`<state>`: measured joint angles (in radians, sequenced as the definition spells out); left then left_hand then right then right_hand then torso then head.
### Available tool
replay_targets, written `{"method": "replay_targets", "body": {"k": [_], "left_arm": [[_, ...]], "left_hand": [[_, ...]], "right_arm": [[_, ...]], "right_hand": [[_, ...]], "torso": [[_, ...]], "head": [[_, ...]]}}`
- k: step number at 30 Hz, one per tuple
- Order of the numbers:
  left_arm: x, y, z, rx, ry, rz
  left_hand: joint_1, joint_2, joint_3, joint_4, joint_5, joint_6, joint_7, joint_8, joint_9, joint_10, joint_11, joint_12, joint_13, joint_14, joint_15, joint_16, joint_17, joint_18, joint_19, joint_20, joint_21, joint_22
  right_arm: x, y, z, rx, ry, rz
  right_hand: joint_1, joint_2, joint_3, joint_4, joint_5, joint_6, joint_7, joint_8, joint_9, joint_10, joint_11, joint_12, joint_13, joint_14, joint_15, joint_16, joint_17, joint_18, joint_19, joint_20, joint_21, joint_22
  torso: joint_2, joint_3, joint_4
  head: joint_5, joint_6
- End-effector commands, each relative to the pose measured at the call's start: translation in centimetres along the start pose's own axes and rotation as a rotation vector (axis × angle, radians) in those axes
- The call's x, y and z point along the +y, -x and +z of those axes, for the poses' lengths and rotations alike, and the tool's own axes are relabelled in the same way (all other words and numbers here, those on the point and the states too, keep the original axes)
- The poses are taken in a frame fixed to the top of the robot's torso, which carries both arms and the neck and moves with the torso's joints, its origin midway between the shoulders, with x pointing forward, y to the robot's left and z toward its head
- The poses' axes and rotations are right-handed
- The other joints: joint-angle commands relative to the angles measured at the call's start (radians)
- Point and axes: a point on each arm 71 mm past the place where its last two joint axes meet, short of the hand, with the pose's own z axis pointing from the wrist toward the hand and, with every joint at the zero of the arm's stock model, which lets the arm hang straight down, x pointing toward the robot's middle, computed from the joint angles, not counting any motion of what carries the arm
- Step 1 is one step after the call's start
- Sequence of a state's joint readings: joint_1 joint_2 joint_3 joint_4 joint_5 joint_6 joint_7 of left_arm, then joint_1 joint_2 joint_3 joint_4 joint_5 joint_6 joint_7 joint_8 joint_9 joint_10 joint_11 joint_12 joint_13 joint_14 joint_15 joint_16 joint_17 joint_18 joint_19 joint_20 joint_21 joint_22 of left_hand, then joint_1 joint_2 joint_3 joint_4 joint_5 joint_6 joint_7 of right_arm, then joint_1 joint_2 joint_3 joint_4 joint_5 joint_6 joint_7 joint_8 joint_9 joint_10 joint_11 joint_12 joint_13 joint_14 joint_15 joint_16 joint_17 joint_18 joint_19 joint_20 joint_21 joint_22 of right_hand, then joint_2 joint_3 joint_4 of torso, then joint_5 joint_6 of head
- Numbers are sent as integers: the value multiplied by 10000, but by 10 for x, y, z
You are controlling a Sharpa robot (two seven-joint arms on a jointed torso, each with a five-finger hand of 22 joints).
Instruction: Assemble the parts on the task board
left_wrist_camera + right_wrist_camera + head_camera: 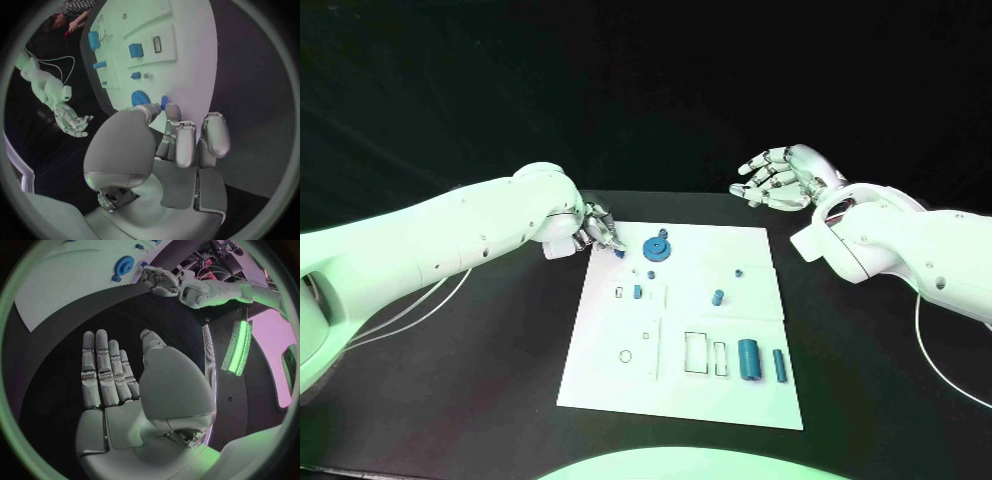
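The black table [473,400] carries the white task board [718,400] at its middle, lying flat.

The left hand [596,229] sits at the board's far left corner, fingers curled down toward the board surface just beside the round blue disc [656,247]. The left wrist view shows the fingertips [172,111] at the disc's edge [140,97]; they grasp a small blue piece.

The right hand [776,178] hangs above the table beyond the board's far right corner, well apart from it. Its fingers [103,370] are straight and held side by side, palm empty: released.

Parts on the board, all blue:
- Large cylinder [749,358] near the board's near right corner, with a slimmer bar [779,366] just beside it.
- Small peg [718,297] right of the board's centre.
- Small block [638,292] near the left edge.
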<state>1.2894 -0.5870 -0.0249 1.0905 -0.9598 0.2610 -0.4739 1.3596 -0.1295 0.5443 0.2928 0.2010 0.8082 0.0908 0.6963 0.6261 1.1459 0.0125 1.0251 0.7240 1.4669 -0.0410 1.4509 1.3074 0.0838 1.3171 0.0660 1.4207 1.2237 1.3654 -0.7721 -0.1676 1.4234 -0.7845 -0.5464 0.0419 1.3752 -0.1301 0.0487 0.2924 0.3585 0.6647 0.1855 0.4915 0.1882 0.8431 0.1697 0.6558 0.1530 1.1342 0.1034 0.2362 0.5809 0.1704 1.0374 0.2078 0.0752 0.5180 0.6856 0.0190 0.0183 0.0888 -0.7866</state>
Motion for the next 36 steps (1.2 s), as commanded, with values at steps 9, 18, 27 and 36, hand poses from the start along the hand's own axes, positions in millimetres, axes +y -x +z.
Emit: {"method": "replay_targets", "body": {"k": [9,18,27,36], "left_arm": [[1,-8,-26,-476,-972,-842],[6,-18,-44,-953,-1123,-698],[13,-39,-48,-988,-1029,-622],[19,-57,-44,-771,-882,-586]], "left_hand": [[-718,-443,2532,-1993,206,226,-84,222,562,568,-82,395,507,500,-147,28,545,-137,341,-81,218,391],[-1090,-650,2933,-2247,605,425,-157,249,661,912,-157,635,884,519,-215,47,544,-196,546,-146,354,678],[-1291,-767,3116,-2383,898,562,-209,262,721,1112,-208,774,1110,544,-260,95,602,-234,672,-188,439,859],[-1529,-875,3237,-2526,1417,688,-256,255,793,1282,-255,875,1303,561,-305,138,646,-257,750,-233,497,978]], "right_arm": [[-2,2,-2,70,101,-47],[-4,4,-3,31,53,-50],[-5,5,-4,30,37,-42],[-6,4,-5,38,11,-33]], "right_hand": [[21,95,40,-35,65,-80,561,59,-16,-53,-7,52,-14,-23,27,-38,-18,112,10,62,-37,-15],[22,97,42,-34,68,-80,561,60,-16,-53,-7,53,-16,-23,27,-40,-18,112,10,62,-37,-17],[24,100,45,-33,76,-81,562,63,-18,-56,-6,54,-25,-23,28,-48,-20,112,10,62,-38,-26],[24,100,45,-33,76,-81,562,63,-18,-56,-6,54,-25,-23,28,-48,-20,112,10,62,-38,-26]], "torso": [[-9,-5,12],[-3,-12,22],[-2,-14,13],[3,-2,12]], "head": [[6,-49],[28,-69],[106,-104],[109,-121]]}}
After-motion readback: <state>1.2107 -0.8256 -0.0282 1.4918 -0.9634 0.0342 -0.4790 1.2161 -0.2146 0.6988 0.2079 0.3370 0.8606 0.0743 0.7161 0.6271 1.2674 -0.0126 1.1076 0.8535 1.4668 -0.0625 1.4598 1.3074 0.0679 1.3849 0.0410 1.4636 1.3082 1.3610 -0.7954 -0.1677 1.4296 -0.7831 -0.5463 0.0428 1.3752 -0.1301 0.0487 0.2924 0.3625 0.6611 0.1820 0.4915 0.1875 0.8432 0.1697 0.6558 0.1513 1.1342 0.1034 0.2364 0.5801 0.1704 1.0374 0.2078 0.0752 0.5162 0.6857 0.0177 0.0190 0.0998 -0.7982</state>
